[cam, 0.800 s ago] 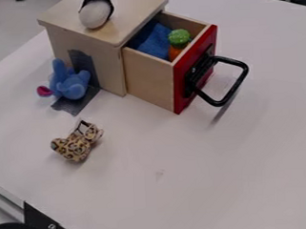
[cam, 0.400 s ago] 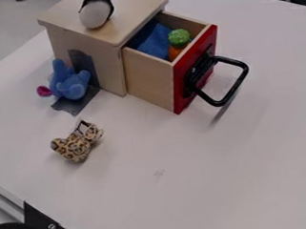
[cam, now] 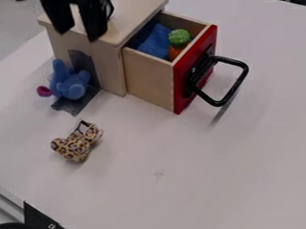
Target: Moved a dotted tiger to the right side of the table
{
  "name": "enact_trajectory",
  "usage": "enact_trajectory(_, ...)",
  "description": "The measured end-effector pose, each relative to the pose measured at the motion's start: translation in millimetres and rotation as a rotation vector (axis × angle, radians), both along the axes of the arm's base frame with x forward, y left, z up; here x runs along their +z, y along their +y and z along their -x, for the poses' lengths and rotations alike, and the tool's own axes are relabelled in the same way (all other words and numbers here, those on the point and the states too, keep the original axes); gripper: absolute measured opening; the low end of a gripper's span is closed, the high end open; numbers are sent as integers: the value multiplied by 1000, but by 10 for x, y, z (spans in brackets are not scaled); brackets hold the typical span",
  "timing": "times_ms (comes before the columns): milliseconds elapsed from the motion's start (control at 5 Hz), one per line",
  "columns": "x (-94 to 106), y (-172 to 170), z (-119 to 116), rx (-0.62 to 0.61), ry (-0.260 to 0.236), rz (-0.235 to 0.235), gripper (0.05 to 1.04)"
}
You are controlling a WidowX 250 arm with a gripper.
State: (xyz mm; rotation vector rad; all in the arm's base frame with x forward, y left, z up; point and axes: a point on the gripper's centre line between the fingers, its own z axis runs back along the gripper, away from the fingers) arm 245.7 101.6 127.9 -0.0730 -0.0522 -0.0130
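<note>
- Pincer (cam: 79, 35), black, one: fingers parted wide, gap between them vacant; over the wooden box (cam: 89, 57).
- Dotted tiger (cam: 74, 146), one: on the white table (cam: 209, 176), at the pincer's 6 o'clock, well apart.
- Table edge: at tiger's 7 o'clock.
- Blue plush (cam: 71, 85): at tiger's 12.
- Open room: broad, tiger's 3 to 5 o'clock.
</note>
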Motion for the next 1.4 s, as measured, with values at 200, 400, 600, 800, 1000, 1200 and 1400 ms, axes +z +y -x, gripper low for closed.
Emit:
enact_trajectory(200, -459, -99, 310, 106, 39, -53, 999)
enact_trajectory(400, -781, -207, 283, 177, 79, -87, 999)
enact_trajectory(600, -940, -223, 308, 212, 111, -91, 999)
enact_trajectory(800, -1119, -193, 366, 215, 178, -93, 999)
enact_trajectory(1000, -1242, -140, 362, 215, 242, -89, 951)
enact_trajectory(1200, -1208, -85, 371, 197, 256, -60, 694)
enact_trajectory(1400, -965, -78, 336, 117, 197, -30, 503)
